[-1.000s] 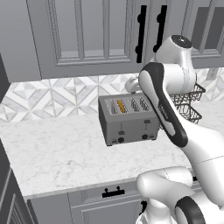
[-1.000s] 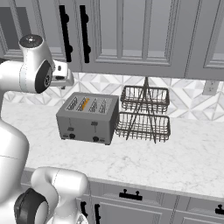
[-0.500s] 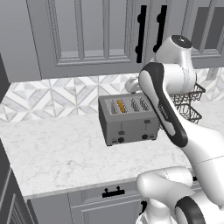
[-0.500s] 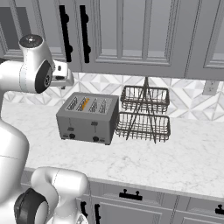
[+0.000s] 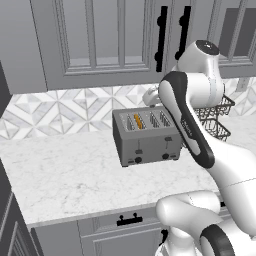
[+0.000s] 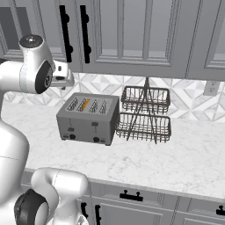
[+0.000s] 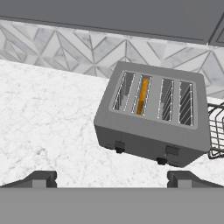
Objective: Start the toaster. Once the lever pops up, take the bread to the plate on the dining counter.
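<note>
Above the marble surface (image 7: 48,127), the wide-open, empty gripper (image 7: 111,178) hovers.
Bread (image 7: 141,96) stands on edge in the toaster's (image 7: 153,127) second slot, running front-to-back.

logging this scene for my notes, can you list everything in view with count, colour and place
boxy grey metal four-slot toaster: 1, grey, on the worktop by the backsplash
thin orange-crusted bread slice: 1, orange edge, in the second slot from the left
small dark lever tabs: 2, dark grey, toaster front
black round knobs: 2, black, low on the front
two-tier wire rack: 1, dark, right of the toaster
white marble worktop: 1, white, over grey cabinets
grey wall cabinets: several, grey, black handles
pincer: 1, dark fingertips apart, hovering before the toaster
</note>
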### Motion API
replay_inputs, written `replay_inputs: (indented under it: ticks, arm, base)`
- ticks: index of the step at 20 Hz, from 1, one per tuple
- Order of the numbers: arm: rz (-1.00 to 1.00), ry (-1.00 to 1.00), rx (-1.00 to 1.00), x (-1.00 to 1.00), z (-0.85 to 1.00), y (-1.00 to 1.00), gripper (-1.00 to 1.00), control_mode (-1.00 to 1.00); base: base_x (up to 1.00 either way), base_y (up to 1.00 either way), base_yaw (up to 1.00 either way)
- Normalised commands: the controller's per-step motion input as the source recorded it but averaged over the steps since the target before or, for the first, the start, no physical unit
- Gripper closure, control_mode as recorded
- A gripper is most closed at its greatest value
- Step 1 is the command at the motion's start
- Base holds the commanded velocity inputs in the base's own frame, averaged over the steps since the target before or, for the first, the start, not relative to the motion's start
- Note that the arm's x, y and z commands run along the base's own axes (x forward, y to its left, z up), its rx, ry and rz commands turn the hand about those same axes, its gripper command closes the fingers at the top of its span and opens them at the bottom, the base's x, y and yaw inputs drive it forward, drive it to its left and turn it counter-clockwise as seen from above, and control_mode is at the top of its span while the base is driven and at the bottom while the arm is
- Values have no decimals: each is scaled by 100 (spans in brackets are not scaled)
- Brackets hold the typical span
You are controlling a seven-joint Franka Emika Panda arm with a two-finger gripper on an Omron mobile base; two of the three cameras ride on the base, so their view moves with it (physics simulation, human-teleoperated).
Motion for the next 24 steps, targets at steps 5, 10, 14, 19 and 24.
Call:
replay_inputs:
  ticks: [5, 10, 14, 19, 24]
  arm:
    - [0, 0, 0, 0, 0, 0, -100, -100]
    - [0, 0, 0, 0, 0, 0, -100, -100]
    - [0, 0, 0, 0, 0, 0, -100, -100]
    - [0, 0, 0, 0, 0, 0, -100, -100]
    - [0, 0, 0, 0, 0, 0, -100, -100]
  base:
    - [0, 0, 0]
    - [0, 0, 0]
    - [0, 0, 0]
    - [0, 0, 0]
    - [0, 0, 0]
